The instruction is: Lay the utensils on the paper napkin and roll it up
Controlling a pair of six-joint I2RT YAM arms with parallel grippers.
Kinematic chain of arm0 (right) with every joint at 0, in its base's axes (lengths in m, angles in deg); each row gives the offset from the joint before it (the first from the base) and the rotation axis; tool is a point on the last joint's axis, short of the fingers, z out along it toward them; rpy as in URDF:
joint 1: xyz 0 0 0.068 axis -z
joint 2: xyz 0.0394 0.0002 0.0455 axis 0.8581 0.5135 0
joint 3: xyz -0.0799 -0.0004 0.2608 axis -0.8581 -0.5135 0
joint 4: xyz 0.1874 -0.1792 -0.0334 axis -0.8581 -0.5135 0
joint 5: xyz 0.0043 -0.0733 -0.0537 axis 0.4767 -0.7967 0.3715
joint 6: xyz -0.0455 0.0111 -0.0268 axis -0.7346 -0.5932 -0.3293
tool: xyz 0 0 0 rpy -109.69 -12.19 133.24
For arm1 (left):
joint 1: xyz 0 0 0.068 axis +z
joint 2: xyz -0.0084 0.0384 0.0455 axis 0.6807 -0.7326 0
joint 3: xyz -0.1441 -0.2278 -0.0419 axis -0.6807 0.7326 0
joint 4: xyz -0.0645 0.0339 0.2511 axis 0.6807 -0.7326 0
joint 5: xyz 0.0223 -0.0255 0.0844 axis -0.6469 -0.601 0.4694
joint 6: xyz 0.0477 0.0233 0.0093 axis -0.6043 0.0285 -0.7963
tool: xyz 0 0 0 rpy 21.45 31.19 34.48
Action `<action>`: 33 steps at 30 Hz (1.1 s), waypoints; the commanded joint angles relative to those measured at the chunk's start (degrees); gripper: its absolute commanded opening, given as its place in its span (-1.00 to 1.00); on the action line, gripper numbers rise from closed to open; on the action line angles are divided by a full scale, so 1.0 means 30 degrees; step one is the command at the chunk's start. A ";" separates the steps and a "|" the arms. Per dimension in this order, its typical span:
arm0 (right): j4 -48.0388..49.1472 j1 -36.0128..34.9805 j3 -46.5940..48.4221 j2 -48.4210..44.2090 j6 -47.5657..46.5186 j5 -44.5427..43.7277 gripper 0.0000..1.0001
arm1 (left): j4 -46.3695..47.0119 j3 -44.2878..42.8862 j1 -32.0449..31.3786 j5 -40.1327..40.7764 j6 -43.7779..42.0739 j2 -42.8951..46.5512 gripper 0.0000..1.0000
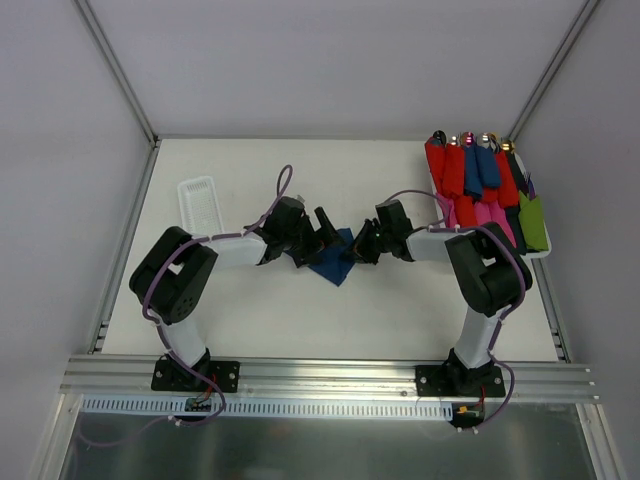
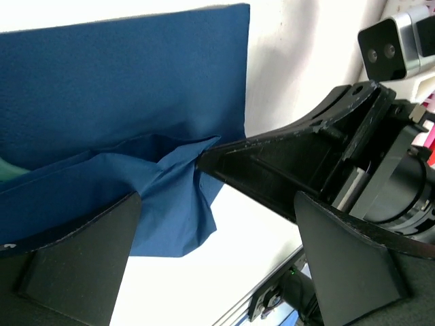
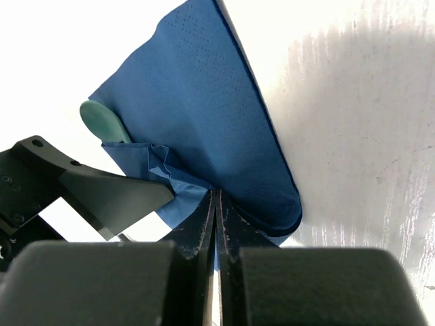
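Note:
The navy paper napkin (image 1: pixel 333 264) lies mid-table between both arms, one side folded over. In the right wrist view the paper napkin (image 3: pixel 197 95) bunches at my right gripper (image 3: pixel 216 195), which is shut on its folded edge. A teal utensil end (image 3: pixel 102 122) pokes out from under the fold; the rest of the utensils are hidden. In the left wrist view the napkin (image 2: pixel 122 88) fills the upper left, with a sliver of teal utensil (image 2: pixel 8 170) at the edge. My left gripper (image 2: pixel 217 227) stands open over the napkin's crumpled corner, holding nothing. The right gripper's fingers (image 2: pixel 272 163) pinch the fold just ahead.
A white ribbed tray (image 1: pixel 200 200) lies at the back left. A tray (image 1: pixel 545 252) at the back right holds several red, pink, blue and green rolled bundles (image 1: pixel 480 185). The two grippers (image 1: pixel 338 243) stand close, almost tip to tip.

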State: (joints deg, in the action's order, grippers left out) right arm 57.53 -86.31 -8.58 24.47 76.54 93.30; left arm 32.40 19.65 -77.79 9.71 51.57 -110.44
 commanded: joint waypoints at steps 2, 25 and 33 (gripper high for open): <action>0.0849 0.0307 0.0021 -0.0191 0.0023 -0.0086 -1.00 | 0.0757 0.0423 -0.0058 -0.0001 -0.0456 0.0835 0.96; 0.1524 0.0952 0.0987 0.1129 0.0259 0.1437 -0.97 | 0.1259 0.0892 0.0411 -0.0237 0.1507 -0.1506 -0.09; 0.1087 0.2005 0.1601 -0.0804 -0.1379 0.3251 -0.50 | -0.1317 -0.0044 0.0528 -0.0442 0.1713 -0.2679 -0.65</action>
State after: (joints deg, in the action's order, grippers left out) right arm 60.92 -82.11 -6.37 27.11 75.80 99.94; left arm 35.46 20.70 -76.52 7.93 57.06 -116.38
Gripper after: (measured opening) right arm 0.240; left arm 0.192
